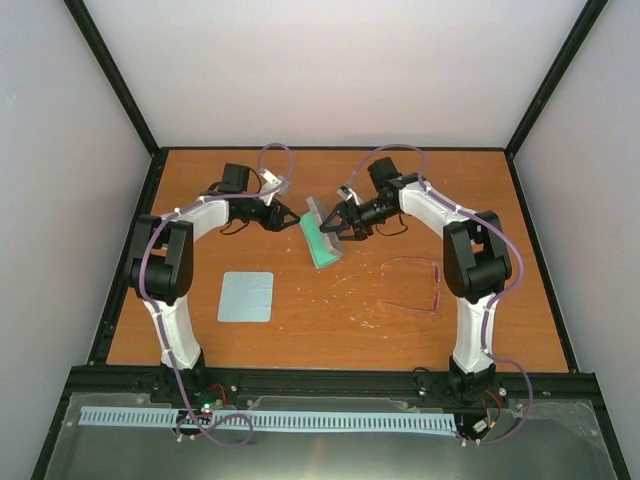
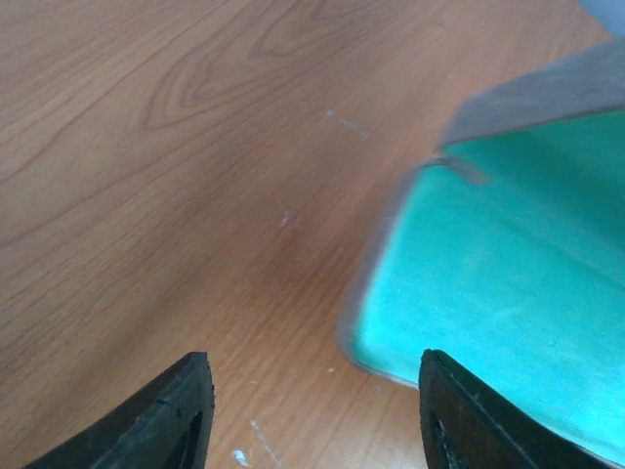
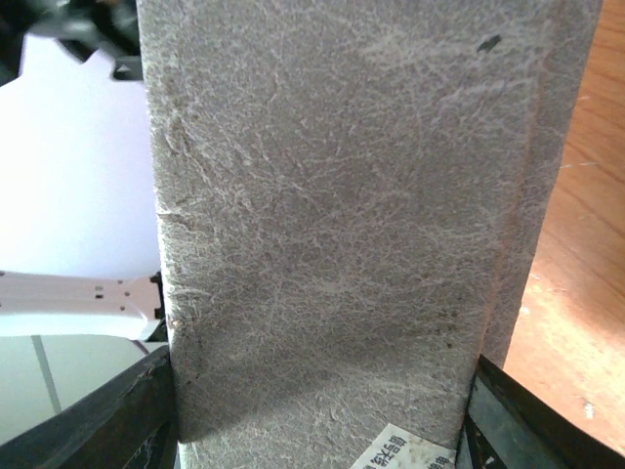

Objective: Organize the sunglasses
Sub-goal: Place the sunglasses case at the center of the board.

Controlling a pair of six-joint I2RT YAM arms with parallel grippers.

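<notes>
The sunglasses (image 1: 411, 285), thin with a pink translucent frame, lie on the table right of centre, in front of the right arm. The grey case (image 1: 321, 243) stands open, its green inside showing. My right gripper (image 1: 337, 222) is shut on the case's grey lid, which fills the right wrist view (image 3: 342, 195) between my fingers (image 3: 317, 415). My left gripper (image 1: 291, 217) is open and empty just left of the case. In the left wrist view (image 2: 314, 396) its right finger hangs over the corner of the green lining (image 2: 488, 274).
A flat pale blue-grey cloth (image 1: 246, 296) lies on the wooden table (image 1: 330, 320) at the front left. White walls and a black frame close in the table on three sides. The two grippers face each other closely across the case.
</notes>
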